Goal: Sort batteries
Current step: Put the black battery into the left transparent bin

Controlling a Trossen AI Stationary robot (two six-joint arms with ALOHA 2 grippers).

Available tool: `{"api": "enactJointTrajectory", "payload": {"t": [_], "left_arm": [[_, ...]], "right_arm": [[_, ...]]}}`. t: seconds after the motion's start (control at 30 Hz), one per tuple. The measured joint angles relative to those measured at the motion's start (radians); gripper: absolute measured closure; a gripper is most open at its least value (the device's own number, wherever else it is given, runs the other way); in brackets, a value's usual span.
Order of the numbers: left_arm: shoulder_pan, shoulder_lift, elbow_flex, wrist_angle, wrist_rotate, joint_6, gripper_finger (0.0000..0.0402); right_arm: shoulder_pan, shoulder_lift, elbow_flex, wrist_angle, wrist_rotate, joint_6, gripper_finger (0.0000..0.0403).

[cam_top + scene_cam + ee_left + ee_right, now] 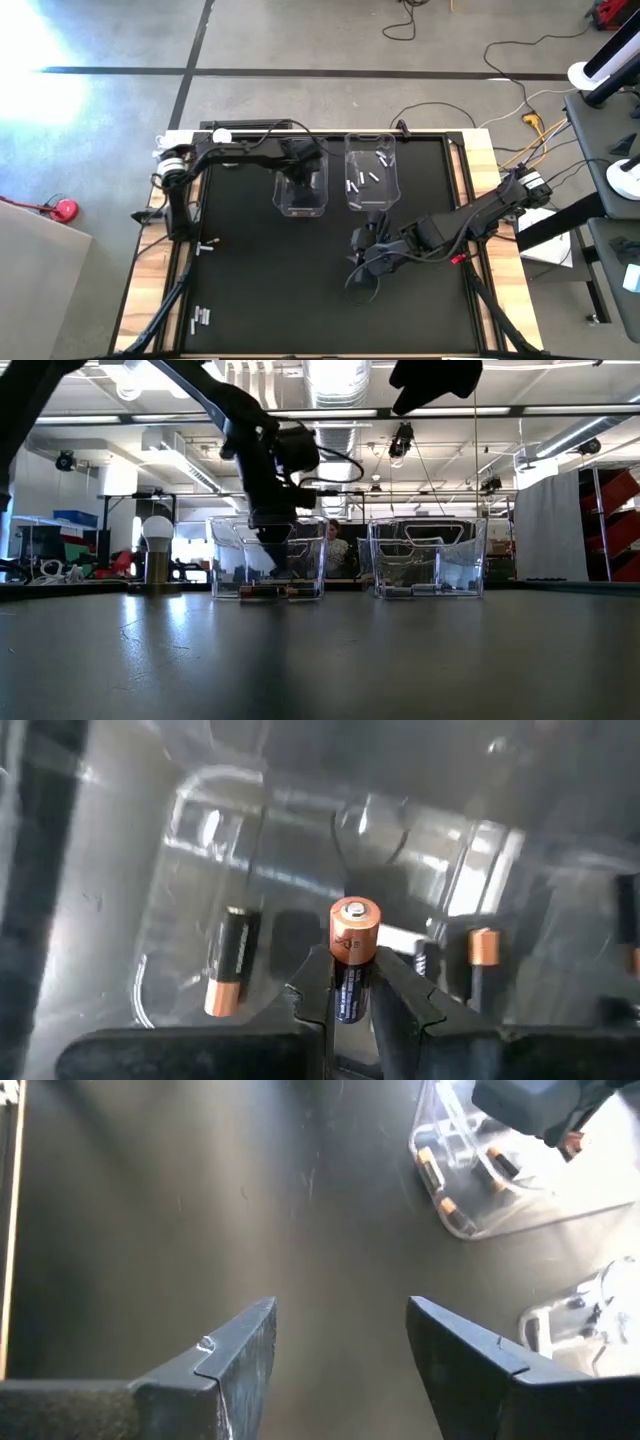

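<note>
Two clear plastic bins stand at the table's far middle. The left bin (301, 184) (267, 556) holds dark, copper-ended batteries (229, 974). The right bin (372, 172) (428, 555) holds white batteries (372, 178). My left gripper (299, 168) (350, 995) reaches down into the left bin, shut on a dark, copper-ended battery (352, 955). My right gripper (358, 243) (340, 1315) hangs open over the bare mat, nearer than the right bin, with nothing between its fingers. A few white batteries (201, 318) lie at the near left corner. My left gripper pinches the battery's dark body (349, 988) between its two fingers, just behind the copper end. The fingers slant steeply down from above, and the battery lies across them. Its dark end sticks out past the fingertips toward the bin's floor. Whether it touches the floor I cannot tell.
A white bulb on a brass base (157, 550) stands at the table's far left corner. The black mat (280, 280) has free room across its near half. Cables run along the far edge, and the wooden rim (487, 170) frames the mat.
</note>
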Motion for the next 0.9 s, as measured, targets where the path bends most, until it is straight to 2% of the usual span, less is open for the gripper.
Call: {"api": "enactJointTrajectory", "payload": {"t": [0.3, 0.53, 0.73, 0.9], "left_arm": [[0.001, 0.114, 0.029, -0.021, -0.029, 0.025, 0.0374], [0.001, 0.124, 0.028, -0.014, -0.031, 0.025, 0.0342], [0.0, 0.091, 0.025, -0.02, -0.051, 0.043, 0.0304], [0.0, -0.016, 0.024, 0.001, -0.056, 0.049, 0.0282]], "right_arm": [[0.0, 0.0, -0.024, -0.001, -0.02, 0.048, 0.0188], [0.0, 0.0, -0.022, -0.001, -0.02, 0.051, 0.0188], [0.0, 0.0, -0.022, 0.002, -0.02, 0.051, 0.0188], [0.0, 0.0, -0.022, 0.002, -0.02, 0.051, 0.0188]]}}
